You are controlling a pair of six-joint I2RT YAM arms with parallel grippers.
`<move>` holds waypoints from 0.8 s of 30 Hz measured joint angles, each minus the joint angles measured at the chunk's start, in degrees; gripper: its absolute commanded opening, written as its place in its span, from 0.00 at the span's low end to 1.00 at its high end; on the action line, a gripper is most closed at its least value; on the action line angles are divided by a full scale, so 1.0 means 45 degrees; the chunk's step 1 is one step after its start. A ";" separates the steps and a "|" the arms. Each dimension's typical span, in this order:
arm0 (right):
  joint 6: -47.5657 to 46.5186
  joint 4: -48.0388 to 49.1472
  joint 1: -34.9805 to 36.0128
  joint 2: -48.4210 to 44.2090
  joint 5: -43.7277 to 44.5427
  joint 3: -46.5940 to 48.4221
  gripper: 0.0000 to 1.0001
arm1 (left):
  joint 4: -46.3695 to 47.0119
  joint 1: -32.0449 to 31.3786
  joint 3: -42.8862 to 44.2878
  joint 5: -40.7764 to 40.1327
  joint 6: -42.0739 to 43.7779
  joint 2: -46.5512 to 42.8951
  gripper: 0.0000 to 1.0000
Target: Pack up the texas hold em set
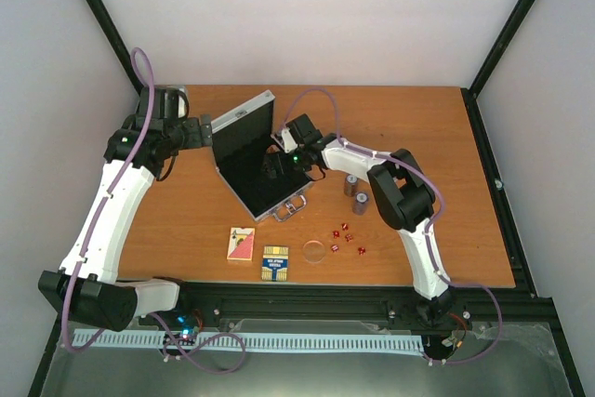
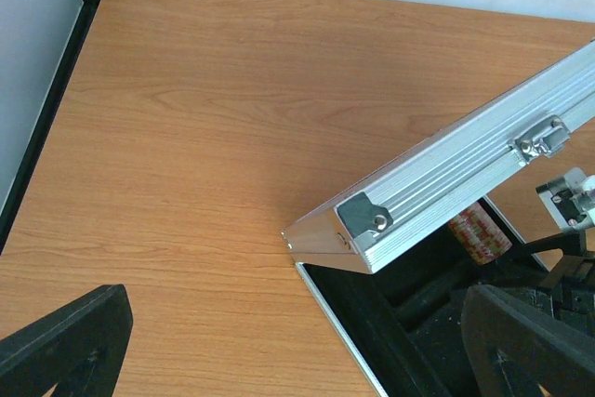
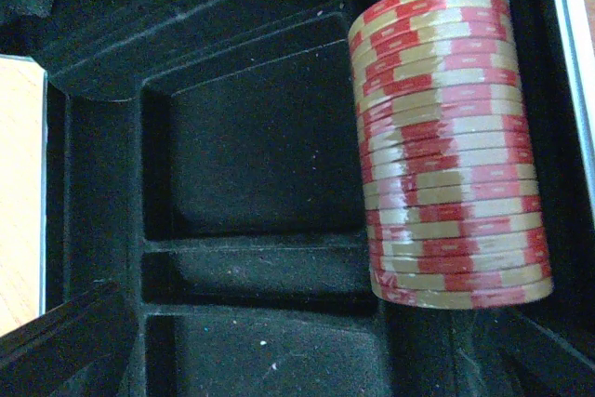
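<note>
Orange-brown wooden table (image 1: 418,137), walled in white, seen from above with my two arms reaching in from the near edge. The largest thing on it is the silver case (image 1: 244,123), open and set on the diagonal left of centre. Its lid (image 2: 446,178) stands up on the far-left side and its black-lined tray (image 1: 242,171) spreads toward the near right. The metal handle (image 1: 290,208) on the front edge points toward my right arm's base.

My left gripper (image 1: 203,127) hangs just beside the lid's left end. Its fingers (image 2: 65,346) are spread wide, with only bare table and the case's corner between them. My right gripper (image 1: 278,166) reaches down into the tray, jaws parted and clamped on nothing.

Just ahead of it a stack of red-and-cream chips (image 3: 451,141) lies on its side in a trough along the tray's silver-rimmed wall, long axis parallel to that wall.

Near the table's front edge the red-white deck (image 1: 241,244) and the blue-yellow deck (image 1: 274,262) lie side by side, long axes running roughly near to far. Two dark chip stacks (image 1: 350,183) stand upright right of the case. A clear disc (image 1: 315,251) lies right of the decks, with tiny red dice (image 1: 336,234) scattered just beyond it.
</note>
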 measured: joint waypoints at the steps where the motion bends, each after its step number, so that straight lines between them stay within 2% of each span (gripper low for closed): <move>1: -0.0005 0.0005 0.0000 0.0000 0.0000 -0.0024 1.00 | -0.0005 0.0000 -0.0010 -0.0019 0.0000 0.0000 1.00; 6: -0.0165 -0.0121 0.0000 -0.0223 0.0039 -0.0345 1.00 | -0.0010 -0.0005 -0.0015 -0.0049 0.0000 0.0000 1.00; 10: -0.0656 -0.0811 0.0000 -0.1457 0.0277 -0.1462 1.00 | -0.0005 -0.0005 -0.0015 -0.0039 -0.0005 0.0000 1.00; 16: -0.1938 -0.2798 0.0024 -0.3546 0.0908 -0.1311 1.00 | -0.0005 -0.0005 -0.0058 -0.0024 -0.0010 0.0000 1.00; 24: -0.2822 -0.5571 0.1020 -0.4240 0.2924 -0.1214 1.00 | -0.0010 0.0000 -0.0136 -0.0044 -0.0024 0.0000 1.00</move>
